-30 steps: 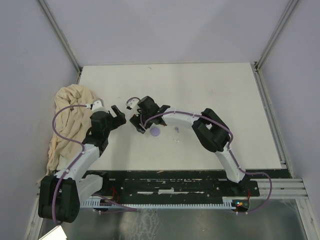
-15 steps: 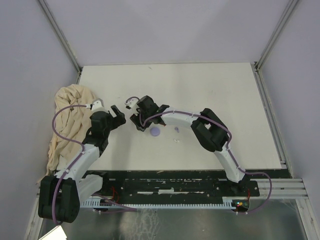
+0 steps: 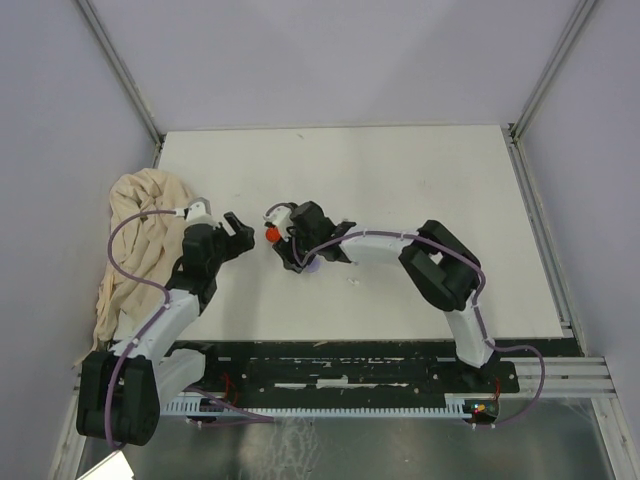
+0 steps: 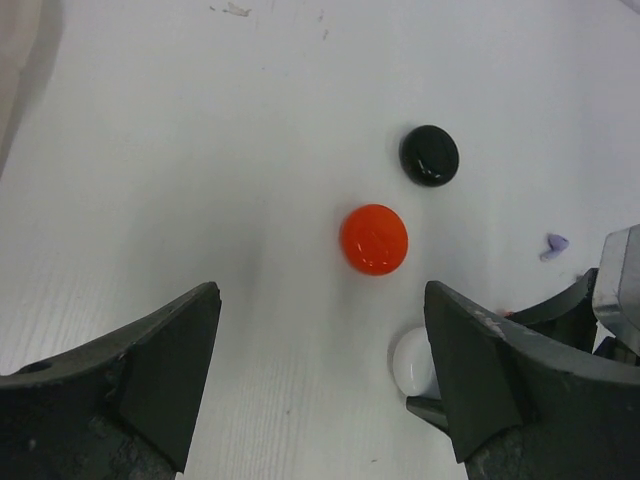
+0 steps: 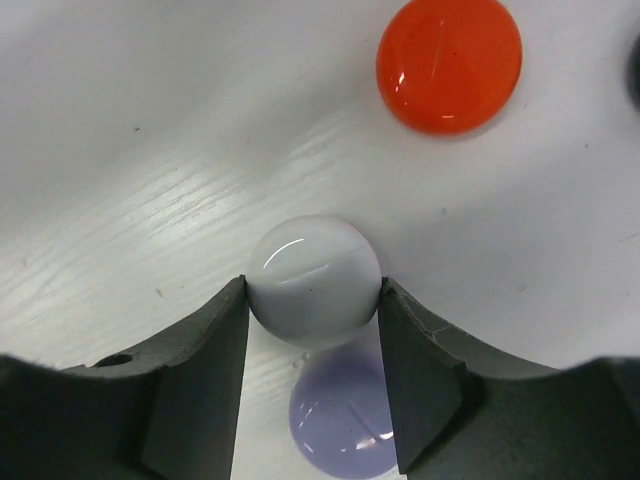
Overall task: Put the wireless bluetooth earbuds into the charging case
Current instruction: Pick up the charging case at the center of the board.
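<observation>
My right gripper (image 5: 312, 295) is shut on a white round case (image 5: 314, 280) that rests on the table, one finger against each side. A lilac round case (image 5: 345, 415) lies just behind it, between the fingers. A red round case (image 5: 449, 63) lies ahead. In the left wrist view the red case (image 4: 373, 239), a black round case (image 4: 429, 155), the white case (image 4: 415, 362) and a tiny lilac earbud (image 4: 553, 244) show. My left gripper (image 4: 315, 380) is open and empty, short of them. In the top view a small white earbud (image 3: 352, 283) lies near the right gripper (image 3: 292, 252).
A crumpled beige cloth (image 3: 135, 240) lies at the table's left edge beside the left arm. The white table (image 3: 420, 190) is bounded by grey walls at the left, back and right. The right forearm (image 3: 375, 243) lies low across the middle.
My right gripper has shifted right and toward the near edge, uncovering the red case. The right arm lies lower. The left arm has barely moved.
</observation>
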`<state>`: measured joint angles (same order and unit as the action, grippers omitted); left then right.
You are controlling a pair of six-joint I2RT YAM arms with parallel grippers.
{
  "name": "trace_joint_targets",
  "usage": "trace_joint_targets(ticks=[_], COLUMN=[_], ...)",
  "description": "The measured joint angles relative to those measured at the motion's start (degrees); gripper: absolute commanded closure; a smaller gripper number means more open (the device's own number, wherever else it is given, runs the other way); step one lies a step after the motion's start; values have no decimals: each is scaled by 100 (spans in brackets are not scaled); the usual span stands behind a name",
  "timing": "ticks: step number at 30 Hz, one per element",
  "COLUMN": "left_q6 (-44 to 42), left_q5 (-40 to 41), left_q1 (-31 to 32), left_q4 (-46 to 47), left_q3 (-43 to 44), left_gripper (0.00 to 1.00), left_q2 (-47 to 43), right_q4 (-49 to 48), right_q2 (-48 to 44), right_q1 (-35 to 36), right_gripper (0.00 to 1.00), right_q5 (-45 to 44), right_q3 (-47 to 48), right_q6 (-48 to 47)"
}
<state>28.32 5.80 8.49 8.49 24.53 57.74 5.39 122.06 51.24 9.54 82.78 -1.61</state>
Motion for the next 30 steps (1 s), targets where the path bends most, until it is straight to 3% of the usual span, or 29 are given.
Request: trace_joint_targets(ticks=[6,14,30], left_q6=[195,579,1733], left_q5=[-903,-2264,-3491], left_q1=[0,0,26], left_q4=[522,1285,3202], left_q3=[-184,-181,-540], left_gripper=[6,8,17], left_q2=[118,750,1169], right_q4=[-470,-1222,-1834], right_q2=[-748,-1781,-1904], right_q1=[-146,-522,-702], right_gripper=[77,78,78], right_q5=[225,540,1165], right_q3=[-739,-1416,-1755], right_q6=[11,149,654])
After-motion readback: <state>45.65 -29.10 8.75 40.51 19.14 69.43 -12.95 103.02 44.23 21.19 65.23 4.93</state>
